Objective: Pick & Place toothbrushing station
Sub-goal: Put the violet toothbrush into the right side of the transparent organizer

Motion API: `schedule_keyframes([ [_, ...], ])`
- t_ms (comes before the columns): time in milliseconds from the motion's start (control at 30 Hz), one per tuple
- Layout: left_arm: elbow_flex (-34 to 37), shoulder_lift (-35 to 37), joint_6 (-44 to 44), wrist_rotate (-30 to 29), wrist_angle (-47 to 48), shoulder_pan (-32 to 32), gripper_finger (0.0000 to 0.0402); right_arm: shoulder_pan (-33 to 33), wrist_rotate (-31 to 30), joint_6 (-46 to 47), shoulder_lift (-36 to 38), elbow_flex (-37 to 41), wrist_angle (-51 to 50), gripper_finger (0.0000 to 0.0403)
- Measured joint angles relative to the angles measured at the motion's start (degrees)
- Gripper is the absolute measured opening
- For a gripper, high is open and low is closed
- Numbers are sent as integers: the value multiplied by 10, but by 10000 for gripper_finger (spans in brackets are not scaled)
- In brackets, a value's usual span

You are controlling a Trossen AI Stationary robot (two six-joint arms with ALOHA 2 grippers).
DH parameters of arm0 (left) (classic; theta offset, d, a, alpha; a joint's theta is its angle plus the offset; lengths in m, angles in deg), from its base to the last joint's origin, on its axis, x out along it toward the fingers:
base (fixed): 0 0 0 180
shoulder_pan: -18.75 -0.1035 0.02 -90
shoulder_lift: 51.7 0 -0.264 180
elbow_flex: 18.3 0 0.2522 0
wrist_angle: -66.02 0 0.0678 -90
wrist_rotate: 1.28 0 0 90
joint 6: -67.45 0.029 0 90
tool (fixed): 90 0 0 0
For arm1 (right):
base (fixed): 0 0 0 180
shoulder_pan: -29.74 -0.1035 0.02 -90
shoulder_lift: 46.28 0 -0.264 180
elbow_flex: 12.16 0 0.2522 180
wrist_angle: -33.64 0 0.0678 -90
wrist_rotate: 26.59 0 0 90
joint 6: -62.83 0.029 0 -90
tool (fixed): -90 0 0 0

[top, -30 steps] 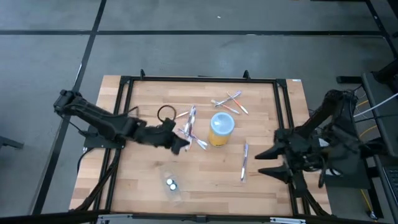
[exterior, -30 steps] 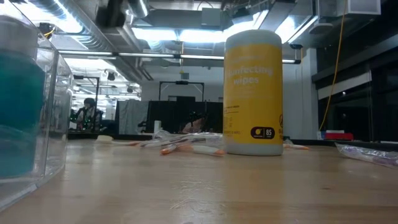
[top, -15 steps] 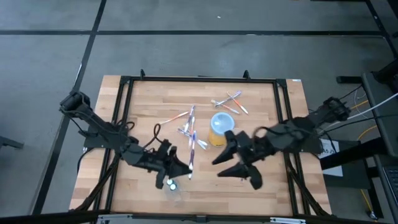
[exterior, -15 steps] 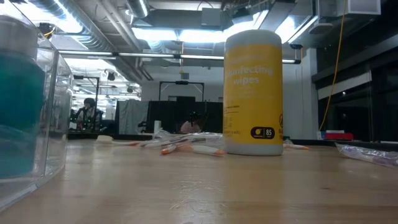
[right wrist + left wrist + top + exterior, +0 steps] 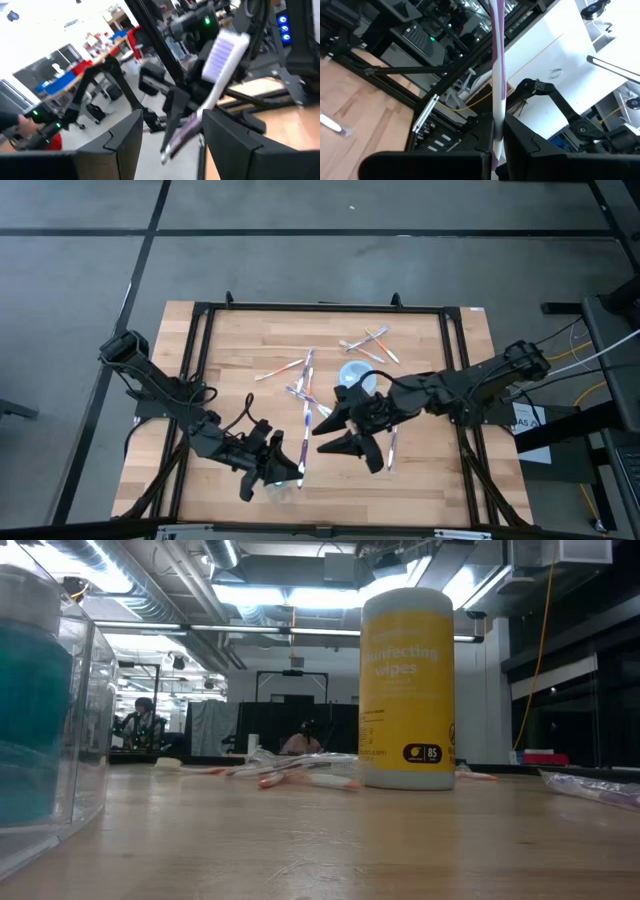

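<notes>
While the left gripper (image 5: 283,467) hangs over the desk's (image 5: 230,360) near-left part, its jaws are clamped on a pink-and-white toothbrush (image 5: 304,442), which in the left wrist view (image 5: 497,90) stands up straight from between the 2 fingers (image 5: 540,150). Just beside it, at the near edge, stands the clear plastic container; the low view shows a teal tube (image 5: 35,720) inside its wall. The right gripper (image 5: 345,438) reaches in over the middle of the desk with its jaws spread wide, holding nothing; the brush head (image 5: 224,52) shows between its fingers (image 5: 125,145) in the right wrist view. Behind that gripper stands the yellow wipes can (image 5: 354,377) with its pale-blue top. Another toothbrush (image 5: 391,448) lies on the desk right of the gripper. More brushes lie crossed near the far edge (image 5: 368,345) and left of the can (image 5: 285,368).
</notes>
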Motion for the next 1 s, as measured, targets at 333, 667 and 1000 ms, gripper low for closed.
schedule_keyframes([
  [333, 0, -5, 0, 11, -1, 0, 16, 18, 8, 4, -23, 0, 37, 195],
  [667, 0, -6, 2, 13, -3, 0, 16, 16, 6, -12, -24, 0, 41, 66],
  [1000, -1, -5, 18, 6, -3, 1, 23, -9, -21, -51, -24, -6, 61, 14],
])
